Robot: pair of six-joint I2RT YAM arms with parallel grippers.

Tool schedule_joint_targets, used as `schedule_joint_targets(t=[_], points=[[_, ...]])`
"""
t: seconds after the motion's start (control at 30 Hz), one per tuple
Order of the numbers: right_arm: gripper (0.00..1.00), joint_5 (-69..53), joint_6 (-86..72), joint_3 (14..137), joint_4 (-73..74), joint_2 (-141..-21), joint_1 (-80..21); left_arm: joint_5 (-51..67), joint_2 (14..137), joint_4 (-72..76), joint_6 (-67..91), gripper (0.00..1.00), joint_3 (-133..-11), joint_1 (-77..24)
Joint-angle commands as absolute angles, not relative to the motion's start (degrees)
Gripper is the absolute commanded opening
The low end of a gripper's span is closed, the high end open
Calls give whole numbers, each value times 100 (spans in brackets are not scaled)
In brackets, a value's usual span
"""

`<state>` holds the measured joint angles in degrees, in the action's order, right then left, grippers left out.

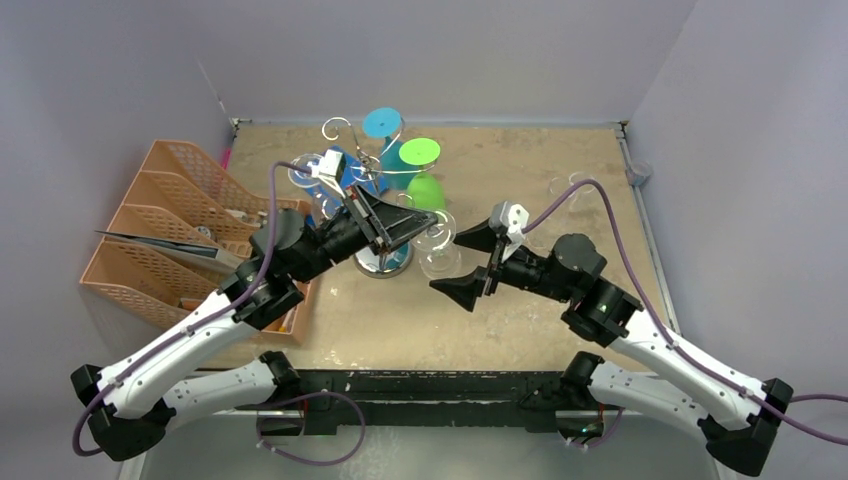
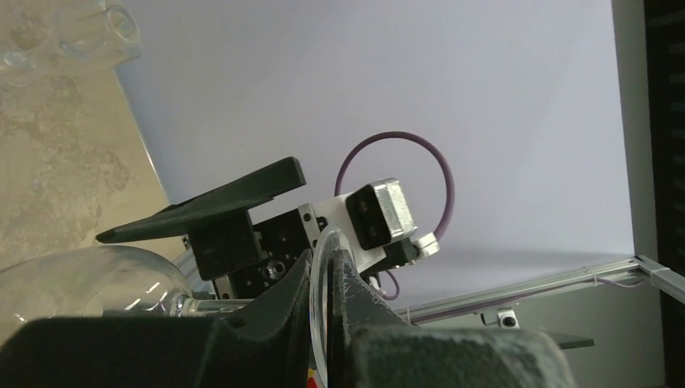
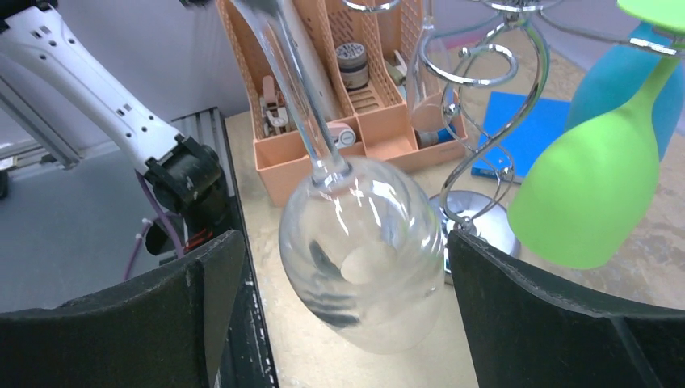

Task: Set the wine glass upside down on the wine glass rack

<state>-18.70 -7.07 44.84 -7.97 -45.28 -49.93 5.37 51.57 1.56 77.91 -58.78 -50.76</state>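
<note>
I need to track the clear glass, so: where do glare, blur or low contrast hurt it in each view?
Top external: the clear stemmed wine glass is a faint outline, low contrast against the mottled tan table. Left wrist: the left gripper's black fingers are soft, near the lens; the glass's foot shows edge-on. Right wrist: bowl sharp, with white highlights.

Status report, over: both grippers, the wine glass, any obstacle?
Left gripper shut on foot of clear wine glass. Right gripper open around its bowl. Not yet on silver chrome wire rack; green wine glass hangs there close by.
</note>
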Motion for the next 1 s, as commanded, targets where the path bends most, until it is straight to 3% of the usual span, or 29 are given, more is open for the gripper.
schedule_joint_targets(t=[0.0, 0.1, 0.23, 0.47, 0.5, 0.57, 0.67, 0.7, 0.83, 0.97], points=[[95, -1911, -802, 4918, -964, -4466, -4992, 617, 5223, 318, 7677, 0, -6170, -5072], [81, -1872, -783, 4935, -1187, -4612, -4986, 688, 5283, 357, 7701, 0, -6170, -5083], [50, -2250, -716, 5062, -1304, -4852, -4992, 739, 5340, 425, 7776, 0, -6161, -5079], [30, -2312, -824, 4989, -1665, -4976, -4989, 684, 5281, 463, 7854, 0, -6107, -5077], [23, -2299, -845, 5008, -1666, -4996, -4992, 667, 5274, 461, 7849, 0, -6108, -5076], [0, -2294, -841, 5118, -1525, -5070, -4987, 649, 5265, 466, 7869, 0, -6094, -5077], [0, -2274, -813, 5170, -1409, -5113, -4987, 645, 5264, 516, 7854, 0, -6058, -5072], [0, -2238, -823, 5154, -1447, -5109, -4988, 615, 5260, 490, 7823, 6, -6056, -5071], [0, -2046, -945, 5032, -1683, -5106, -4992, 243, 5098, 161, 7443, 48, -6106, -5080], [0, -1423, -980, 5165, -1545, -5135, -4989, -445, 4840, -849, 6783, 62, -6365, -5079]])
